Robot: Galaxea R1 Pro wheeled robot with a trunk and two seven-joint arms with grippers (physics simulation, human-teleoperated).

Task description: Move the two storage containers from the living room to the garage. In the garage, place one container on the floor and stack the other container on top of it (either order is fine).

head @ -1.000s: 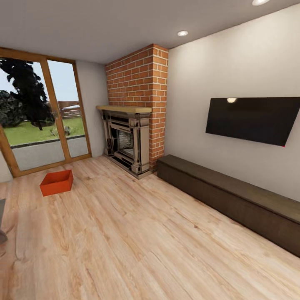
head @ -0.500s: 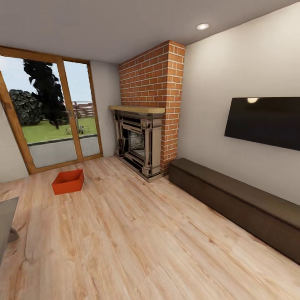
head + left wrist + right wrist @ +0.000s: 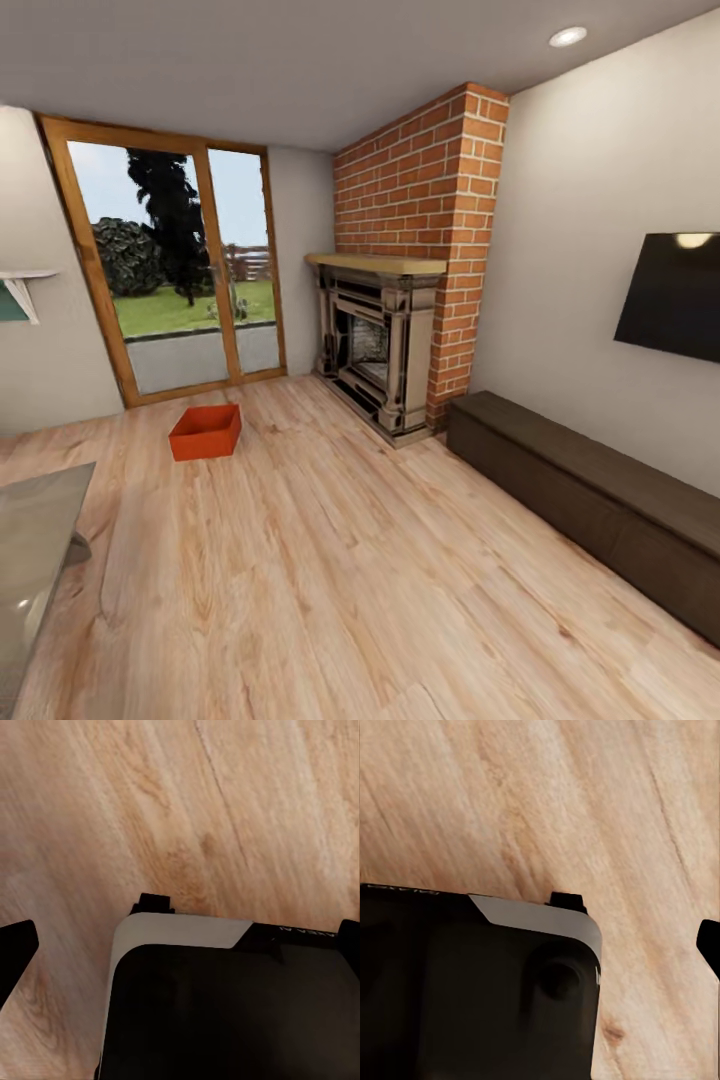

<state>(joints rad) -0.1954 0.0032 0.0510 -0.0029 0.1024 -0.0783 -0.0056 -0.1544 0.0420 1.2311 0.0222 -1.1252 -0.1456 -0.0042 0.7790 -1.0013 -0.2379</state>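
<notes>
One orange-red storage container [image 3: 205, 432] sits open-topped on the light wood plank floor [image 3: 330, 580] of the living room, far ahead and to the left, in front of the glass doors [image 3: 180, 270]. In the left wrist view my left gripper [image 3: 180, 945] hangs open over the planks, with dark fingertips [image 3: 15, 952] at both side edges and nothing between them. The right wrist view shows my right gripper [image 3: 540, 945] over the planks too, one fingertip [image 3: 709, 945] at the frame's edge and nothing held. Both wrist views also catch my own black and white base.
A brick fireplace [image 3: 385, 340] stands at the far wall. A long dark bench [image 3: 590, 500] runs along the right wall under a black TV [image 3: 675, 310]. A grey tabletop [image 3: 35, 540] juts in at the lower left. Open plank floor lies between me and the container.
The head camera has turned left, so the whole room has slid to the right in the picture. The container lies where it was. More of the grey tabletop shows at the lower left.
</notes>
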